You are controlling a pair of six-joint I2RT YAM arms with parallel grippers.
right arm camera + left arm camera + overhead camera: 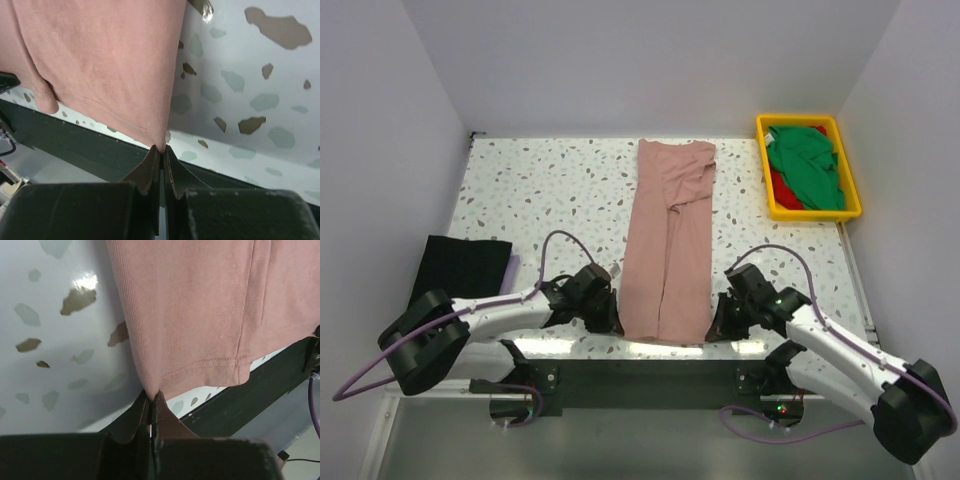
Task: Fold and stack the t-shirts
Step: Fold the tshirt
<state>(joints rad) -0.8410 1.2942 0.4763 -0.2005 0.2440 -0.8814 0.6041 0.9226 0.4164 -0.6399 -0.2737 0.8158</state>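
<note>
The dusty pink t-shirt (668, 240) lies as a long narrow folded strip down the middle of the table, its hem at the near edge. My left gripper (616, 322) is shut on the hem's near left corner (150, 390). My right gripper (712, 328) is shut on the hem's near right corner (161, 145). Both corners are pinched between the fingertips just above the table. A black t-shirt (462, 266) lies folded at the left edge. A green t-shirt (806, 165) lies crumpled over a red t-shirt (779, 184) in the tray.
The yellow plastic tray (850, 195) stands at the far right corner. The table's near edge and a dark rail (650, 372) run just on the near side of both grippers. White walls close in the table on three sides.
</note>
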